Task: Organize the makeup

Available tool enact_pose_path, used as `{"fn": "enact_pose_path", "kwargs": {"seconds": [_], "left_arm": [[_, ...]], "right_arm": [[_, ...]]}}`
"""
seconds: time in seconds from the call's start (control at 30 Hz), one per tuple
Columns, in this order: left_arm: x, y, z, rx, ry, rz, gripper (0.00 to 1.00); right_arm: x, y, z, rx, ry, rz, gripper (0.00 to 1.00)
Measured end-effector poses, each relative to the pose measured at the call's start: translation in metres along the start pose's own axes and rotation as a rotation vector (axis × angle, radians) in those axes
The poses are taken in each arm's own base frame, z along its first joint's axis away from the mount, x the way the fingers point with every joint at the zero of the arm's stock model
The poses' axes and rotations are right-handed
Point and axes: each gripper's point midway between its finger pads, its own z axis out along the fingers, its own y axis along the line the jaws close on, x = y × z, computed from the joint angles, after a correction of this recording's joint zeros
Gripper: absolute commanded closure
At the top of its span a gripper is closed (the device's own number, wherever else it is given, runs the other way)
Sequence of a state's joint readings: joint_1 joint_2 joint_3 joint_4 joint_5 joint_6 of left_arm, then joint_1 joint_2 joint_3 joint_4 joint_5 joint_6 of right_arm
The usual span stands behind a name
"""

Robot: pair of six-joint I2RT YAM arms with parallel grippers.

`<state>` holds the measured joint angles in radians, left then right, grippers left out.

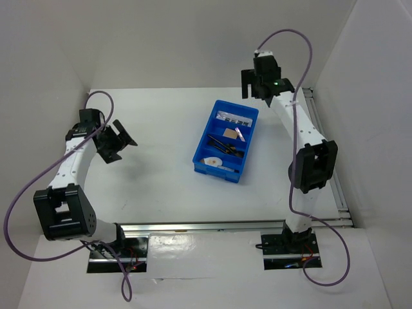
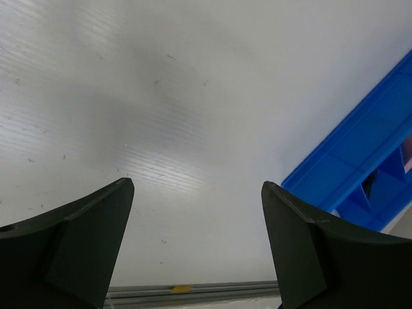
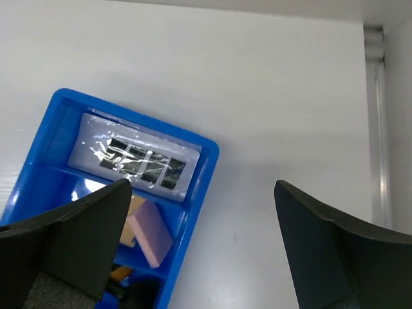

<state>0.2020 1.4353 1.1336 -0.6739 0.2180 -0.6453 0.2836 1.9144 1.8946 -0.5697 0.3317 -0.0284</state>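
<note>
Gaping empty, left hand (image 2: 196,185), right hand (image 3: 203,187) — right wrist, unlike left, shows palette strip (image 3: 136,159).

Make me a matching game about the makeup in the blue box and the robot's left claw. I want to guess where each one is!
Things:
1. palette strip
2. white oval compact
3. tan square pad
4. left gripper

Places or states:
A. at the near end of the blue bin
B. open, over the white table
C. at the bin's far end
D. right beside a pink block

Pairs: 1-C, 2-A, 3-D, 4-B
</note>
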Motion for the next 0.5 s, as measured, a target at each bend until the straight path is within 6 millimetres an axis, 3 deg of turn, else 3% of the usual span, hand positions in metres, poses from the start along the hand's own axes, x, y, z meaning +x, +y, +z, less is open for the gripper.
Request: {"fn": "enact_pose_path", "kwargs": {"seconds": [0.1, 0.2, 0.4, 0.5], "left_arm": [[0.002, -0.011, -0.012, 0.035, -0.028, 0.05, 0.06], [0.003, -0.02, -0.024, 0.066, -0.057, 0.095, 0.06], [0.006, -0.037, -0.051, 0.129, -0.119, 0.148, 0.06], [0.007, -0.043, -0.066, 0.163, -0.164, 0.166, 0.06]], "right_arm": [[0.004, -0.023, -0.012, 0.029, 0.066, 0.16, 0.01], [0.029, -0.041, -0.025, 0.067, 0.163, 0.29, 0.01], [0.089, -0.041, -0.071, 0.084, 0.312, 0.393, 0.01], [0.1, -0.048, -0.103, 0.089, 0.305, 0.425, 0.01]]}}
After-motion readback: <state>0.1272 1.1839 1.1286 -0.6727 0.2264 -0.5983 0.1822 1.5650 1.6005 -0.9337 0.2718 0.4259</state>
